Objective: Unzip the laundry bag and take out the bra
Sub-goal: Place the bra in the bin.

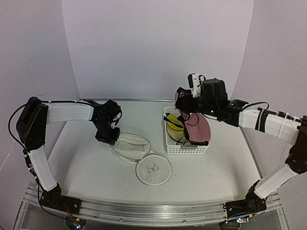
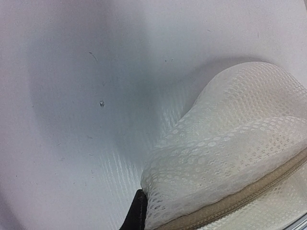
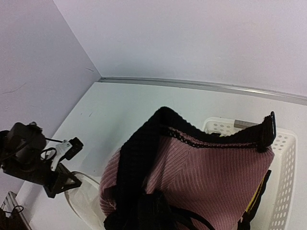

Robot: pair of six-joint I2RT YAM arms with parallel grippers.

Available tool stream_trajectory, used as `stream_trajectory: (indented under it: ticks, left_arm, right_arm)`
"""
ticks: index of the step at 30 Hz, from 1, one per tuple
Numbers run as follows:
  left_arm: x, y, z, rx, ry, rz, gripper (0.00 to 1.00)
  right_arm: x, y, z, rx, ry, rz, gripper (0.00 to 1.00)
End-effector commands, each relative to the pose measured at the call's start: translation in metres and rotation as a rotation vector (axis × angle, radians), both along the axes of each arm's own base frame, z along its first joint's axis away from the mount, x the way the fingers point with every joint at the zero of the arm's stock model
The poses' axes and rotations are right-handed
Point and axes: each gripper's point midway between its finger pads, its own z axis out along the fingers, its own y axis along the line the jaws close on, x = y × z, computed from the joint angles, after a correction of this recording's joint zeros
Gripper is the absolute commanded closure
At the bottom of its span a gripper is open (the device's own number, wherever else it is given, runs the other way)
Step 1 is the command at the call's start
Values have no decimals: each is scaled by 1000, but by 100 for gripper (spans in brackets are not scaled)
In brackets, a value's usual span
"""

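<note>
Nearest the arm bases, to the left of the basket and closer to the near edge than it, the laundry bag is lying unzipped. Its round flap with the bra drawing is folded out flat and its mouth is gaping upward. On the bag's rim, on the side away from the basket, the left gripper is sitting against the mesh. The left wrist view is showing one black fingertip under the raised mesh and zip tape and is hiding the other, so I cannot tell whether those fingers are pinching the cloth or only touching it. Farther back, the bra is hanging into the basket, with the pink cup drooping over the basket's right half. The yellow part is lying low against the basket's left wall, and black straps are trailing between the two. Just above the basket's far edge, the right gripper is carrying the bra by its upper edge. The fabric is burying its fingers in the right wrist view, yet the cloth is hanging from them, so I judge them closed on it. The bra's long axis is running straight down from those fingers into the basket, so I judge that letting go there is all the next move calls for. Only the right arm is placed for that; the left is working well apart from the basket.
</note>
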Motion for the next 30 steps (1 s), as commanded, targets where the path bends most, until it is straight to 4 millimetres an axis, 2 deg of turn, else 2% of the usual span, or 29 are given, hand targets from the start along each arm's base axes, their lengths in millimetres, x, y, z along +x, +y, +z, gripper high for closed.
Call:
stream_trajectory:
  ticks: [1, 7, 14, 18, 23, 28, 30]
  left_arm:
    - [8, 2, 30, -13, -67, 10, 100]
    - [2, 4, 26, -17, -47, 17, 100]
    - [-8, 8, 18, -14, -17, 31, 100]
    - [-11, 11, 16, -9, -13, 38, 100]
    - [-13, 12, 14, -12, -9, 43, 100]
    - [-12, 11, 13, -12, -9, 37, 100]
    - [-11, 10, 13, -13, -11, 35, 100]
  right_arm:
    - [27, 0, 7, 31, -1, -37, 100]
    - [61, -3, -33, 24, 97, -57, 100]
    - [97, 5, -63, 31, 163, -58, 100]
    - [112, 7, -95, 6, 232, -86, 98]
    - [120, 6, -126, -46, 298, -116, 90]
    - [121, -2, -139, -97, 328, -155, 84]
    - [119, -6, -142, -118, 340, -165, 78]
